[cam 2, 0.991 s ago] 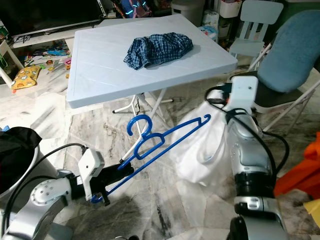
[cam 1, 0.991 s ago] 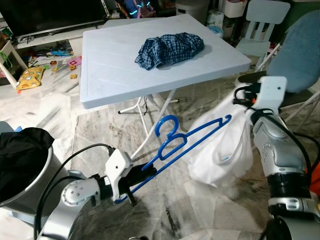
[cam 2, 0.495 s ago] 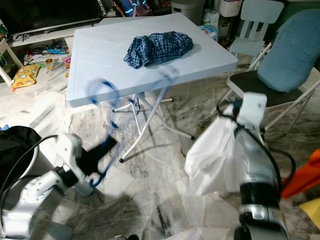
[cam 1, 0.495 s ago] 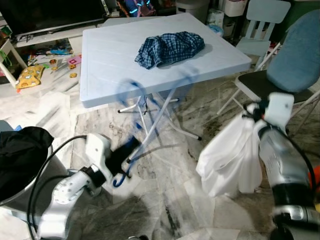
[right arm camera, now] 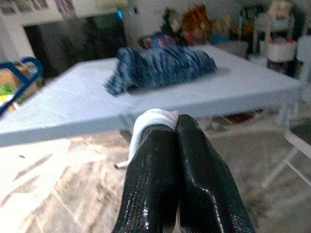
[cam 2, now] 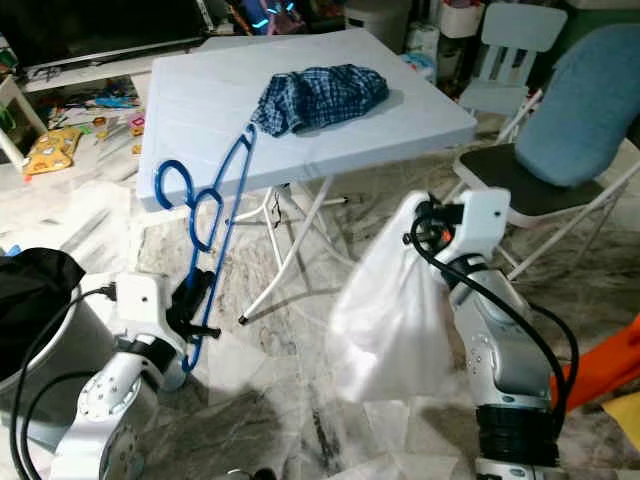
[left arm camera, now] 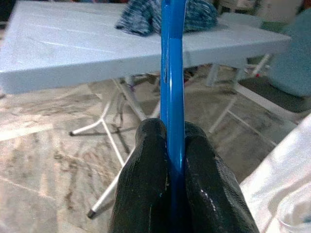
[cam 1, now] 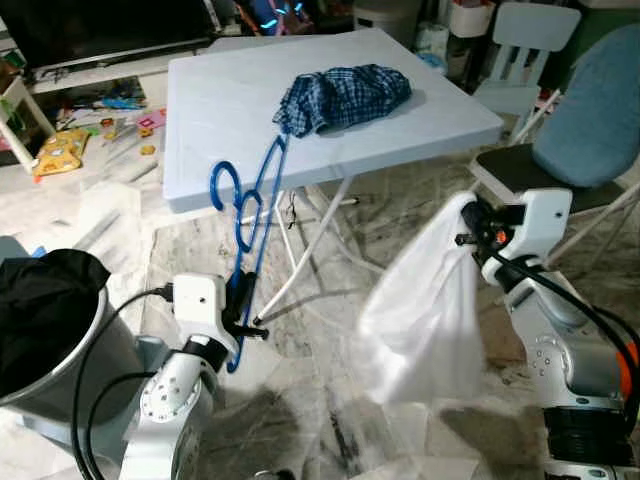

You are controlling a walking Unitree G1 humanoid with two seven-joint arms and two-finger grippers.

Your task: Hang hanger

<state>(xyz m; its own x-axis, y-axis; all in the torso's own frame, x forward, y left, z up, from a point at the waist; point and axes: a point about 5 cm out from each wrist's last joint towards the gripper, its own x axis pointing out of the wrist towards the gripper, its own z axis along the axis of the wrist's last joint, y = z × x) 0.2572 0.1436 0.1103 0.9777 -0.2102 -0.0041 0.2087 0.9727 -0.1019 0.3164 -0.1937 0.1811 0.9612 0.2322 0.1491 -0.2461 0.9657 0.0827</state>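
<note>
Left pincer (cam 1: 243, 318) clamps the blue hanger (cam 1: 250, 215) upright, hook far-left; right pincer (cam 1: 468, 217) grips the white shirt (cam 1: 420, 310), well apart, right.

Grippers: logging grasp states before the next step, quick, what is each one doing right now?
Left gripper: shut on the blue hanger.
Right gripper: shut on the white garment.

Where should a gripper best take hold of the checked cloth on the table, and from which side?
Probably the raised middle fold of the checked cloth, coming from above. It lies bunched in a heap on the flat table, so no edge hangs free; a top pinch should find the most fabric.
</note>
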